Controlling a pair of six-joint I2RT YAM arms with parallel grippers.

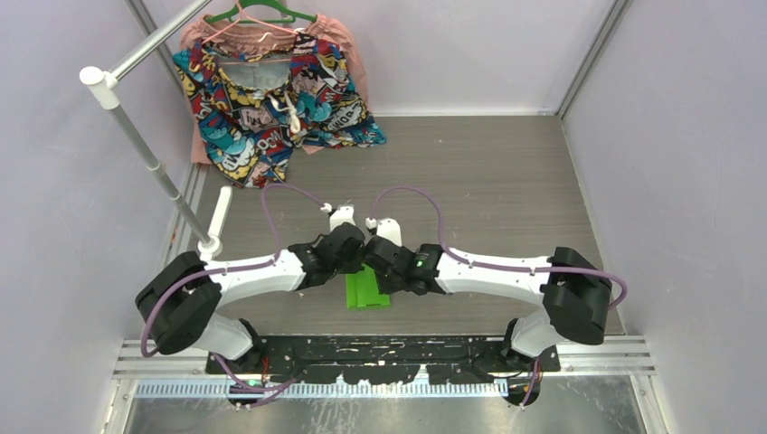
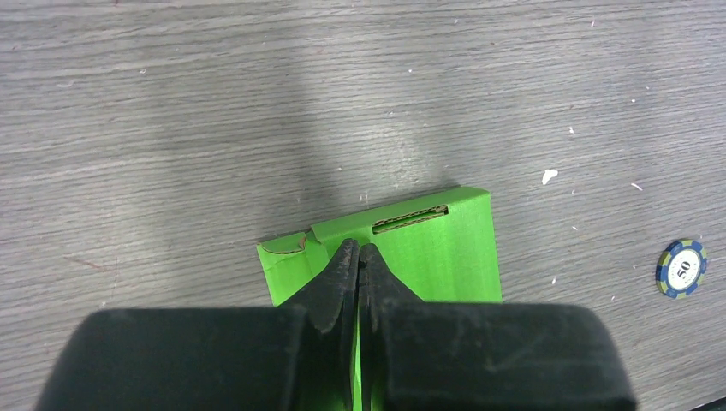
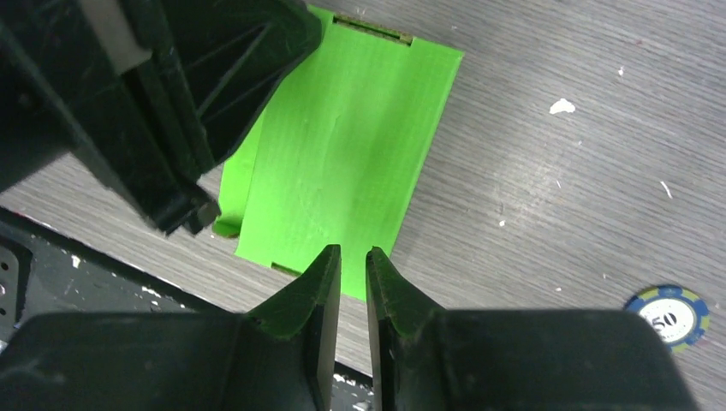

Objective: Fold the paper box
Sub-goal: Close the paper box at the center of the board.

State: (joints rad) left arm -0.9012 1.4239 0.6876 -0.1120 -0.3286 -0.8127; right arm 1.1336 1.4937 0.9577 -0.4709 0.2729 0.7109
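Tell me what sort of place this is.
Likely a lab robot cell: plain walls boxing in a grey table, with practice props, the paper box and a patterned garment hung up.

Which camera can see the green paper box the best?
The right wrist view: the paper box fills the middle, most of its flat face showing. The left wrist view shows only its far end with a slot, past the left gripper. The top view shows it small, half hidden under the arms.
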